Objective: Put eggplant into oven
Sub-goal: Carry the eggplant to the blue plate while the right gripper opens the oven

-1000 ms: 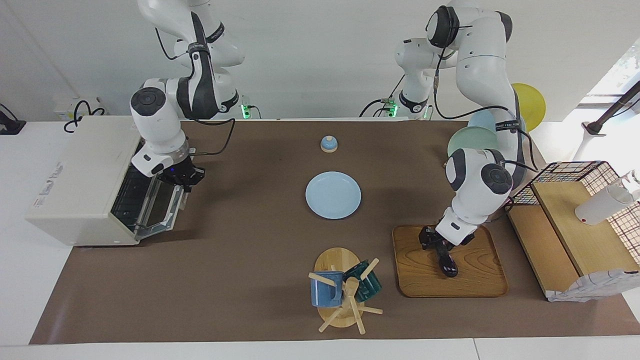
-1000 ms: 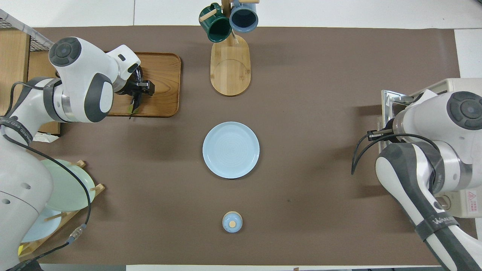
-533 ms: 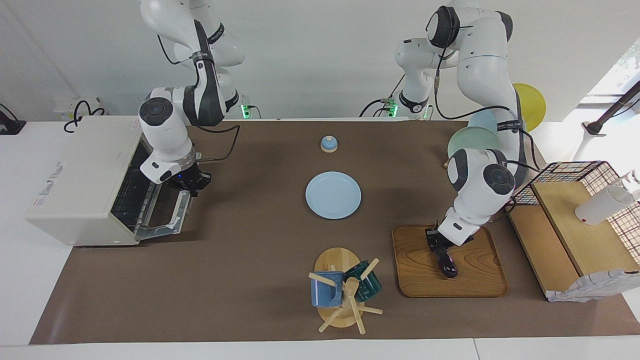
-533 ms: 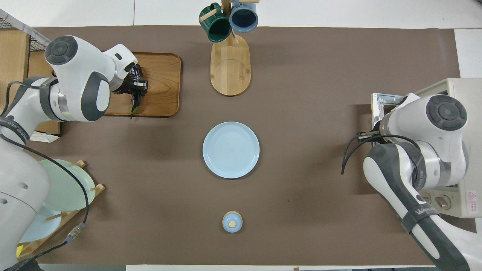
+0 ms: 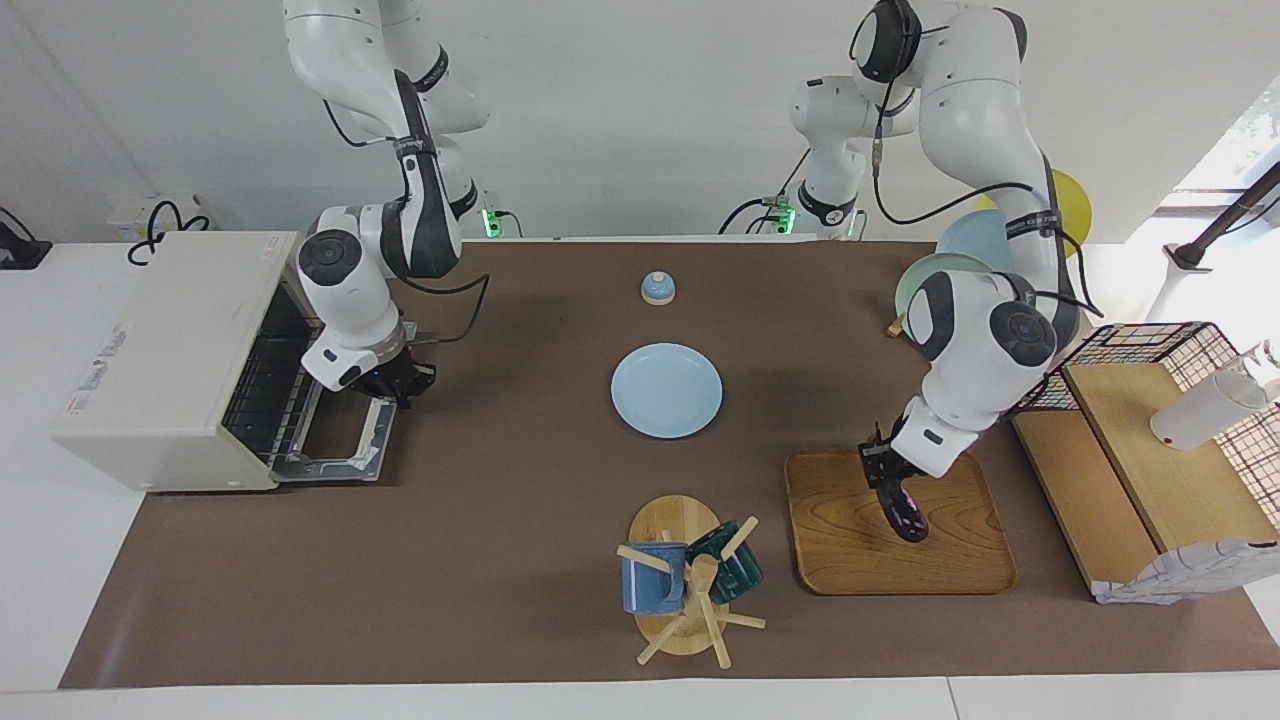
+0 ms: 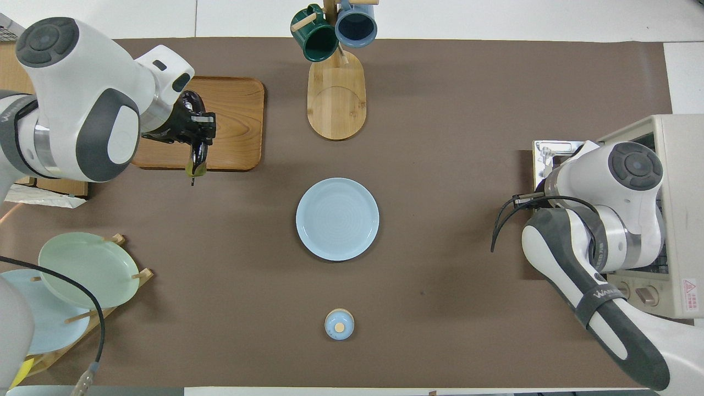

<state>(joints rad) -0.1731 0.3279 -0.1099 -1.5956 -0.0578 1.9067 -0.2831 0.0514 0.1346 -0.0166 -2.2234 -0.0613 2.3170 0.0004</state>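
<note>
— Changed since a second ago?
— Lifted: eggplant (image 5: 908,512) off the wooden tray (image 5: 840,560), gripped in the left hand (image 5: 884,474), now hanging above it. Oven (image 5: 170,360) door swung fully down, right hand (image 5: 398,388) at its handle edge; open or shut, cannot tell.
— Pointing which way?
— Long axis tilted, stem end toward the robots, rounded tip slanting down over the tray.
— Surroundings?
— Brown-covered table (image 5: 480,560), blue plate (image 5: 666,390) mid-table, white wall at the robots' end.
</note>
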